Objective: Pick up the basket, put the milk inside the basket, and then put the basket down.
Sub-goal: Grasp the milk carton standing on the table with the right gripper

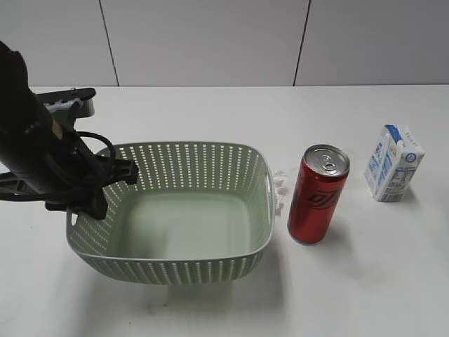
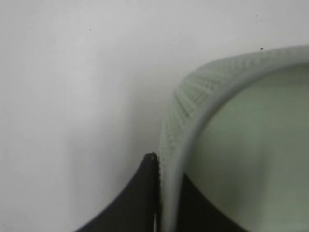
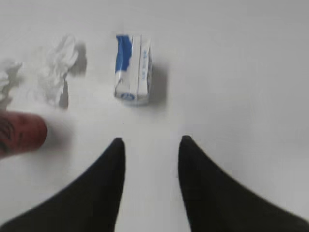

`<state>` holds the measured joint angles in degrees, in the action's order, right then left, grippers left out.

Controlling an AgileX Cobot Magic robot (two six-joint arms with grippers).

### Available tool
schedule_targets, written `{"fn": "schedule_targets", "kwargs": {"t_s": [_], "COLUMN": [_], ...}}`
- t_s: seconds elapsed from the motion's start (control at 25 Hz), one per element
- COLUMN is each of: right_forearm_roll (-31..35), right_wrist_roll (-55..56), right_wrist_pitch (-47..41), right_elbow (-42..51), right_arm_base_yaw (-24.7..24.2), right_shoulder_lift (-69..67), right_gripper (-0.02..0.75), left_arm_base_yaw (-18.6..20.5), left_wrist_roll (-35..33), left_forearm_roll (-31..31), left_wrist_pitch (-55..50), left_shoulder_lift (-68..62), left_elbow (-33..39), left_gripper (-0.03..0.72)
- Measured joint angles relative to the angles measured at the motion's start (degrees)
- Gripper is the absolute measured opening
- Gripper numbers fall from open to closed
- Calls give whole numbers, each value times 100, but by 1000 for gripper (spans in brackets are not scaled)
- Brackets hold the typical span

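Note:
The pale green slotted basket [image 1: 189, 214] sits left of centre, its left side raised a little and tilted. My left gripper [image 1: 95, 200] is shut on the basket's left rim; in the left wrist view the rim [image 2: 193, 121] runs between the two black fingers [image 2: 169, 193]. The basket is empty inside. The milk carton [image 1: 394, 163], white with blue print, stands at the right on the table. In the right wrist view the milk [image 3: 133, 69] lies ahead of my open, empty right gripper [image 3: 150, 142], with a gap between them. The right arm is out of the exterior view.
A tall red drink can [image 1: 318, 194] stands between basket and milk; its edge shows in the right wrist view [image 3: 21, 133]. Crumpled white paper [image 1: 280, 184] lies by the basket's right handle, also in the right wrist view [image 3: 55, 70]. White table, wall behind.

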<state>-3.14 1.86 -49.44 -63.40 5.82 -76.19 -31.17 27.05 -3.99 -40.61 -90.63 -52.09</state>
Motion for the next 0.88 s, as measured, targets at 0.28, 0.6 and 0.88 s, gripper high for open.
{"fn": "schedule_targets", "kwargs": {"t_s": [0.28, 0.6, 0.88], "right_forearm_roll": [146, 314, 314], "right_wrist_roll": [-356, -486, -502], "right_wrist_pitch": [-30, -6, -20], "right_elbow": [1704, 3202, 3779], "right_arm_base_yaw": [0, 0, 0], "right_shoulder_lift": [1807, 4224, 5749], "right_gripper": [582, 604, 599], "left_arm_base_yaw": [0, 0, 0], "left_wrist_roll": [0, 0, 0], "left_forearm_roll": [0, 2, 2], "left_wrist_pitch": [30, 36, 25], "left_shoulder_lift": [0, 0, 0], "left_elbow": [0, 0, 0], "left_gripper": [5, 5, 5]}}
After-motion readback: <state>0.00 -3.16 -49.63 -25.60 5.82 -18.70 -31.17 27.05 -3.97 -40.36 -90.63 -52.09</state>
